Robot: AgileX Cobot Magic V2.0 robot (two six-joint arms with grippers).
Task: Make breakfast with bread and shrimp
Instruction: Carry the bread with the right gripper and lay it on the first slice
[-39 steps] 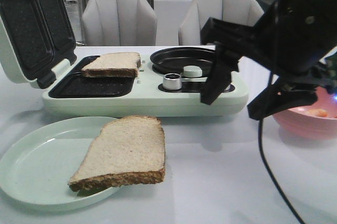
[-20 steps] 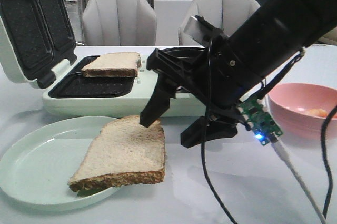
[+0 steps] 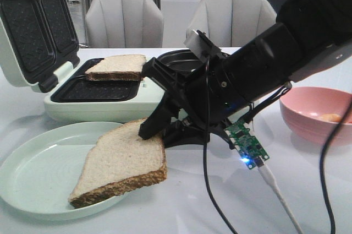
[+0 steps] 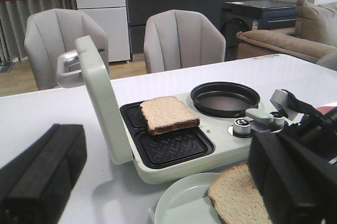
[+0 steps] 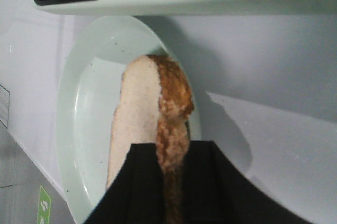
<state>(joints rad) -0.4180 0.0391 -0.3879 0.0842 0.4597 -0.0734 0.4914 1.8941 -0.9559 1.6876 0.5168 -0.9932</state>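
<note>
One slice of bread (image 3: 121, 159) lies half on the pale green plate (image 3: 38, 173), its right edge lifted. My right gripper (image 3: 158, 135) is shut on that edge; the brown crust (image 5: 171, 124) runs between its black fingers (image 5: 137, 187). A second slice of bread (image 3: 118, 66) rests on the far plate of the open sandwich maker (image 3: 110, 110), also visible as bread (image 4: 168, 114) in the left wrist view. The shrimp (image 3: 330, 117) lies in the pink bowl (image 3: 302, 118) at the right. My left gripper (image 4: 166, 150) hangs open above the table, its fingers (image 4: 42, 171) wide apart and holding nothing.
The sandwich maker's lid (image 3: 33, 25) stands open at the back left. A round black pan (image 4: 225, 97) and knobs (image 4: 242, 125) occupy its right half. A lit circuit board (image 3: 247, 143) and cables dangle from the right arm. Two chairs stand behind the table.
My right arm swung left from the pink bowl and down to the plate, then closed on the slice's right edge. The slice shifted slightly left and tipped up.
</note>
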